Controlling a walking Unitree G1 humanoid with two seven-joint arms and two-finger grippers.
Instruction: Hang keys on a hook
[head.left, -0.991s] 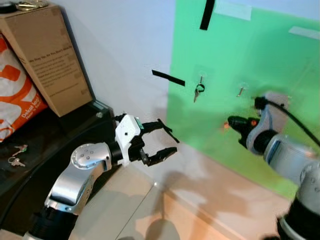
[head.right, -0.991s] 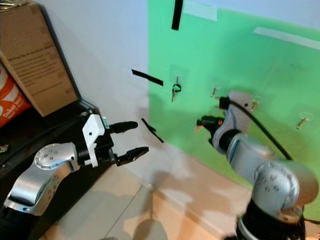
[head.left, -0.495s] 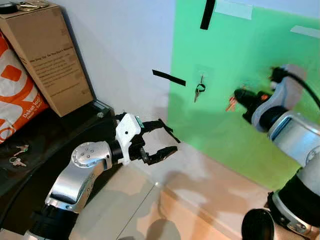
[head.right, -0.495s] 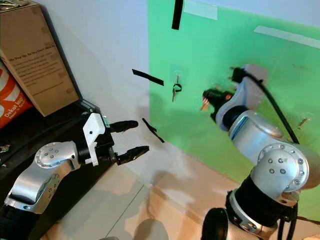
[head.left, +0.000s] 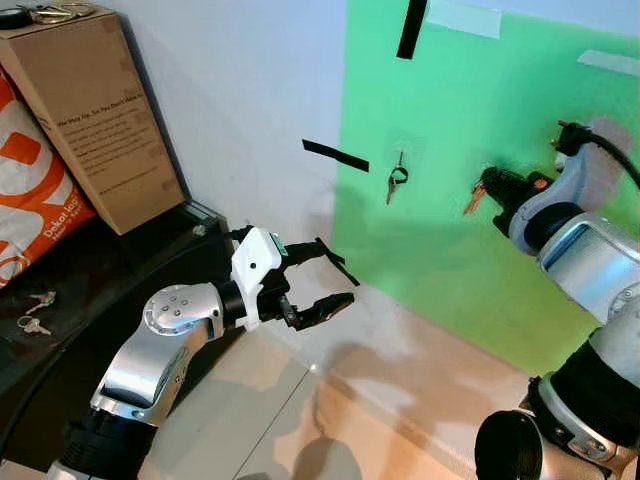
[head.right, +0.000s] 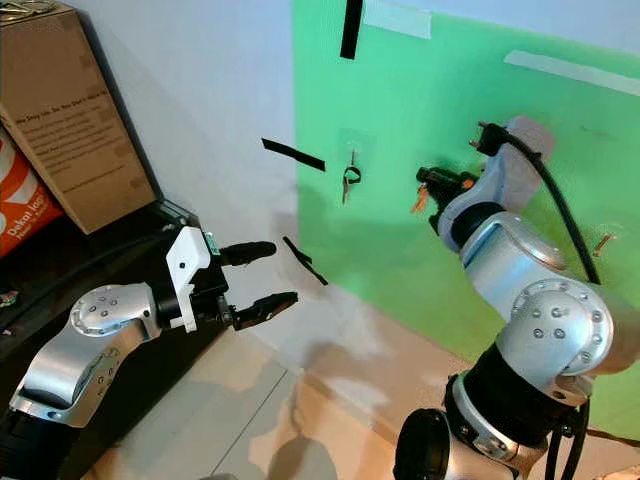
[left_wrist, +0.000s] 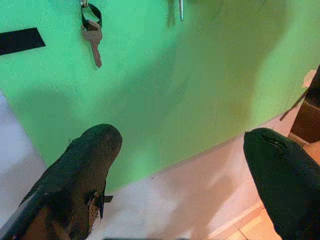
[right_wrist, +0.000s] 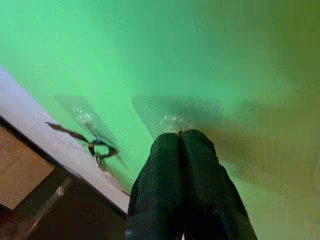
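green board (head.left: 470, 110) ahead: my right pincer (head.left: 490, 186), pinched on a copper key (head.left: 473, 199), is at the second hook; next, loop it on; left pincer (head.left: 325, 275) idles wide.

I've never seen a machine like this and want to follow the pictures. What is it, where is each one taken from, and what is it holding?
It is a humanoid robot with two silver arms. The two wide pictures come from its head; the other two look along each gripper's black fingers. The right gripper, fingers shut, holds a key up against the green board beside a hook. Another key already hangs on the board. The left gripper hovers open, holding nothing. Beside it a dark table carries a cardboard box and spare keys.
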